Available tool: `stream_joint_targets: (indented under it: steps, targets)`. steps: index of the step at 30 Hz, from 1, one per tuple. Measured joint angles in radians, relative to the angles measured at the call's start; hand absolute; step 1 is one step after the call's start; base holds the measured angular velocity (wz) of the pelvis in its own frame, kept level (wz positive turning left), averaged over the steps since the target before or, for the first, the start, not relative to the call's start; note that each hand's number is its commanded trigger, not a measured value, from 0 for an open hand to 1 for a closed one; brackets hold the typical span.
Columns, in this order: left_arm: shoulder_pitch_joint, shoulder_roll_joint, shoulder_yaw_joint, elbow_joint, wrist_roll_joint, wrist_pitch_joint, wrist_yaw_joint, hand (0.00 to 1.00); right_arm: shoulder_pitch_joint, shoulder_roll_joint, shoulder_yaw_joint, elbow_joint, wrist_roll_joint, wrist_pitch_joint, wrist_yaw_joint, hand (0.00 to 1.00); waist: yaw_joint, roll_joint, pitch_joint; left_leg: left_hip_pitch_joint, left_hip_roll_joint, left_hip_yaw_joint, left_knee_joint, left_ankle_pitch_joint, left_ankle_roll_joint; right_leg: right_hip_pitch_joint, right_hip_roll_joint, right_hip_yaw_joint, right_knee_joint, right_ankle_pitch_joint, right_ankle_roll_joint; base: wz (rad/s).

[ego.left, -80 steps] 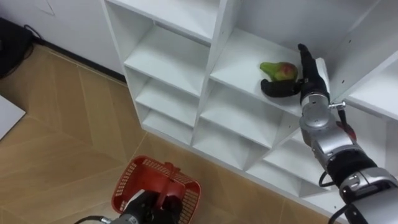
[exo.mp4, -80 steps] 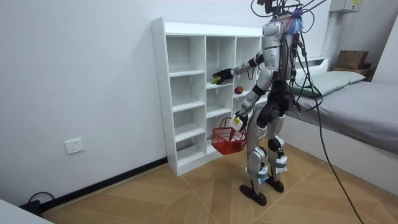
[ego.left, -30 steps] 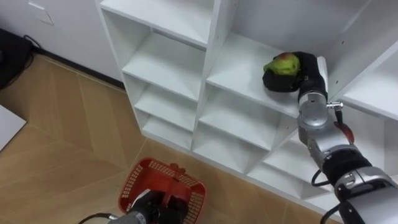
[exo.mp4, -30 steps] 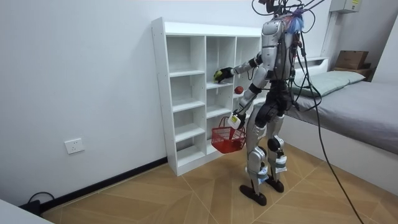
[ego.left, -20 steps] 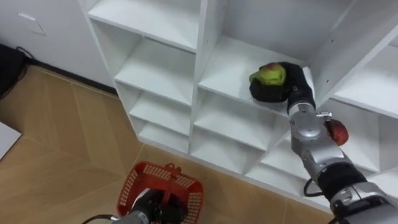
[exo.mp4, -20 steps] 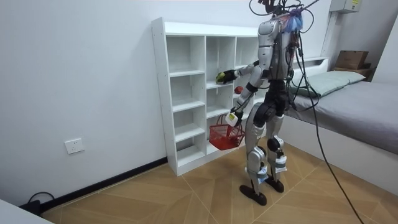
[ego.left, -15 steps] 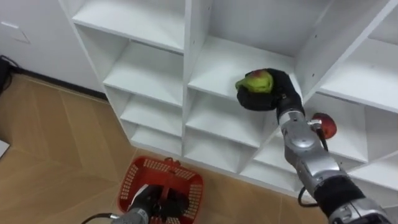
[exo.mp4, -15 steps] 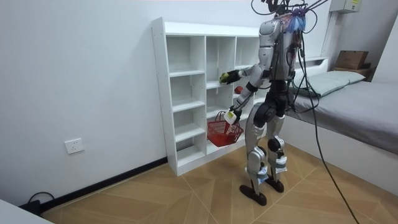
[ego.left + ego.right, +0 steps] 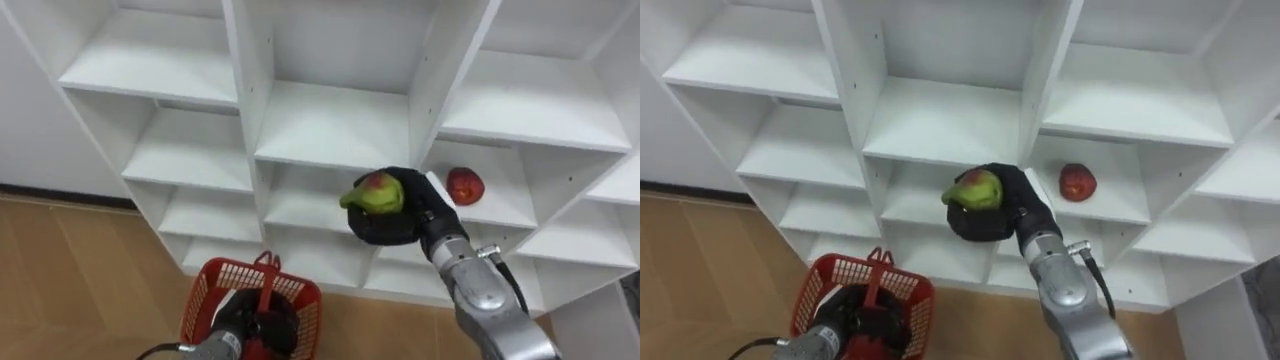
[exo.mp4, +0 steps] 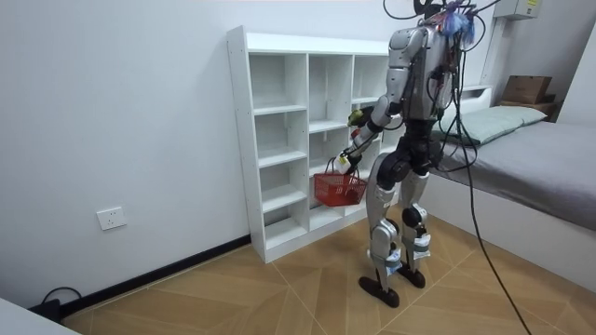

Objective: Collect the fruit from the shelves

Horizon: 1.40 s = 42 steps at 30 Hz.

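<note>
- The closet (image 9: 330, 125) now stands behind the fingers instead of around them. The right arm has drawn back out of the middle compartment, so the pick from that shelf looks done. The room view adds the stance: the robot is upright, close before the closet, with a bed (image 10: 549, 158) at the room view's right
- The basket (image 9: 205, 290) hangs below and to the left of the right hand's fingers. In the room view it has come up slightly, to about thigh height, nearer the fruit, likely to receive it
- The right hand (image 9: 405, 215) was open around the fruit on the shelf a moment ago. Now it is closed, with its fingers curled under and round the fruit, a detail the eye views give
- The left hand (image 9: 250, 322) has its fingers wrapped round the basket's handle. The room view shows the basket hanging freely from it
- The pear (image 9: 375, 192), green with a red blush, sits cupped on top of the right fingers and is clear of every shelf. It is not yet over the basket, so carrying it down and to the left is what remains for this fruit
- The apple (image 9: 464, 185) lies untouched on its shelf, to the right of and beyond the fingers, well apart from them. It is still to be collected
</note>
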Motion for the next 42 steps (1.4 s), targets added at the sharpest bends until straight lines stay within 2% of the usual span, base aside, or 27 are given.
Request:
stream_joint_targets:
  steps: [5,7,11,17,22,30,42]
  targets:
    - [0.000,-0.003,0.000,0.000,-0.003,-0.006,0.016,1.00,0.021,0.002,0.026,0.000,-0.024,0.000,0.030,1.00,-0.020,0.015,0.0028,0.007,0.001,0.008,-0.013,-0.001,0.000,-0.008,0.006,0.009,0.000,0.001,0.001,-0.10]
    - [0.000,-0.004,0.000,-0.001,-0.022,-0.006,0.020,1.00,0.024,0.005,0.029,0.000,-0.024,0.000,0.051,1.00,-0.027,0.027,0.0084,0.007,0.001,0.011,-0.015,-0.001,0.000,-0.014,0.007,0.011,-0.002,0.001,0.001,-0.04]
    - [0.000,-0.004,0.000,-0.008,-0.026,-0.006,0.027,1.00,0.047,0.004,0.030,0.000,-0.027,0.001,0.053,1.00,-0.026,0.040,0.0075,0.000,0.001,0.021,-0.023,-0.001,0.000,-0.028,0.007,0.018,-0.002,0.000,0.001,-0.09]
    - [-0.001,-0.001,0.001,-0.029,-0.026,-0.009,0.036,1.00,0.062,0.004,0.031,0.022,-0.054,0.001,0.052,1.00,-0.028,0.041,0.0072,-0.012,0.001,0.022,-0.023,-0.001,0.000,-0.040,0.007,0.026,-0.001,0.001,0.001,-0.04]
    - [-0.001,0.001,-0.029,-0.029,-0.035,-0.017,0.065,1.00,0.062,0.004,0.040,0.110,-0.054,0.001,0.029,1.00,-0.032,0.045,0.0096,-0.015,0.002,0.016,-0.023,-0.001,-0.001,-0.042,0.007,0.022,0.001,0.001,0.001,0.01]
    - [-0.001,0.002,-0.029,-0.048,-0.036,-0.022,0.067,1.00,0.062,0.001,0.039,0.118,-0.079,0.001,0.017,1.00,-0.031,0.048,0.0113,-0.027,-0.001,0.007,-0.020,-0.001,-0.001,-0.047,0.009,0.023,-0.002,0.001,0.001,0.02]
    - [0.001,0.030,-0.041,-0.073,-0.030,-0.026,0.026,1.00,0.046,0.012,0.027,0.273,-0.101,0.000,-0.005,1.00,-0.031,0.046,0.0114,-0.036,-0.002,-0.001,-0.019,-0.001,-0.001,-0.045,0.004,0.008,-0.014,0.001,0.001,0.01]
